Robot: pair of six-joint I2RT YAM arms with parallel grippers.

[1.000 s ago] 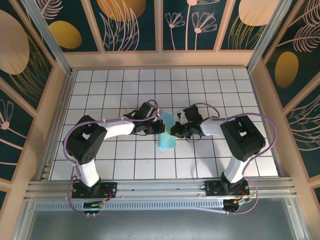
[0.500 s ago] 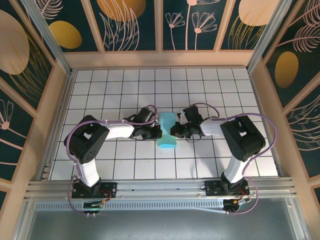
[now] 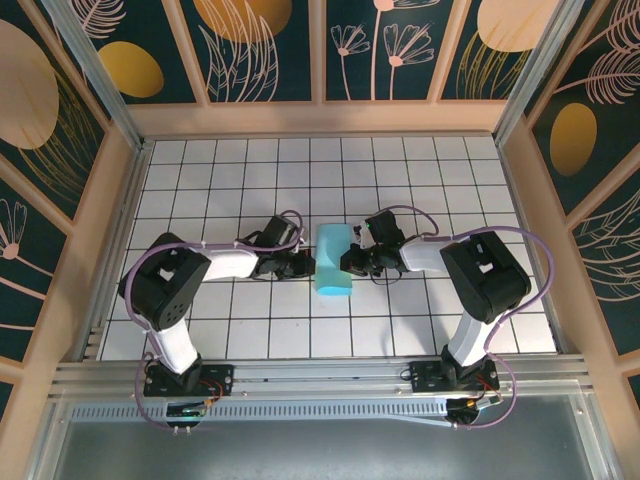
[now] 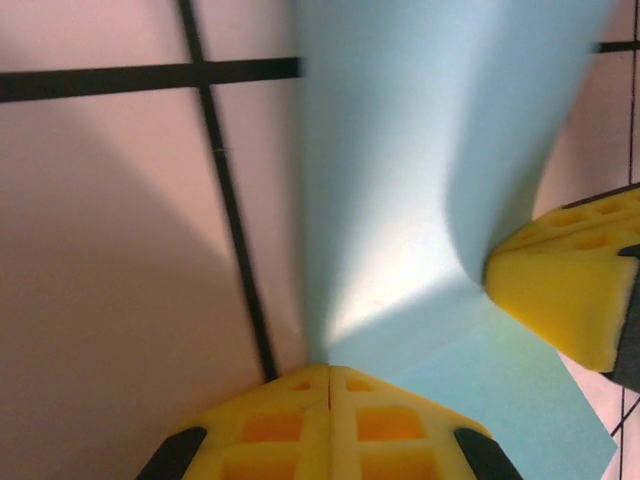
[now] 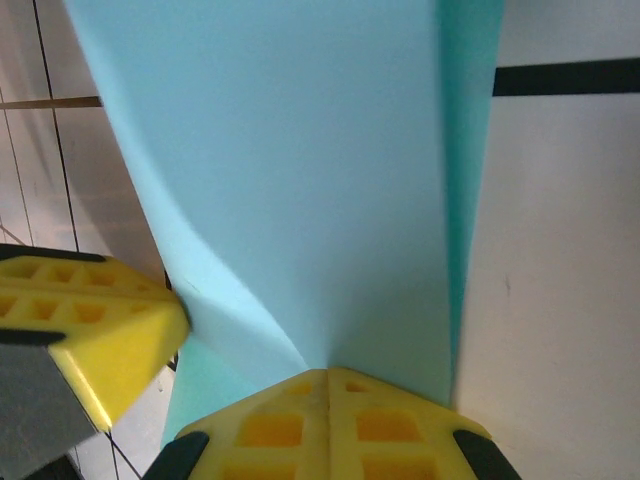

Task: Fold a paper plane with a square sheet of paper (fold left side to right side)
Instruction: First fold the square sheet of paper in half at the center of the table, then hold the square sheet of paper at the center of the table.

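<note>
The square sheet of paper (image 3: 333, 260) is light turquoise and lies doubled over as a tall narrow rectangle in the middle of the tiled floor. My left gripper (image 3: 306, 266) is shut, its yellow tips (image 4: 328, 375) meeting the sheet (image 4: 420, 170) at its left folded edge. My right gripper (image 3: 349, 262) is shut too, tips (image 5: 328, 378) pressed at the sheet's right edge. The upper layer (image 5: 300, 170) bulges up between the two grippers, and the darker lower layer (image 5: 205, 395) peeks out beneath it. Each wrist view catches the other gripper's yellow finger (image 4: 565, 295) (image 5: 95, 335).
White tiles with black grid lines (image 3: 420, 170) surround the sheet on all sides. Low wooden walls (image 3: 320, 118) box in the floor. The arm bases (image 3: 185, 378) (image 3: 455, 375) sit on the metal rail at the near edge.
My left gripper has slid left, from above the sheet to its left edge. The sheet, uneven before, now lies as a neat folded rectangle. The right gripper has stayed put.
</note>
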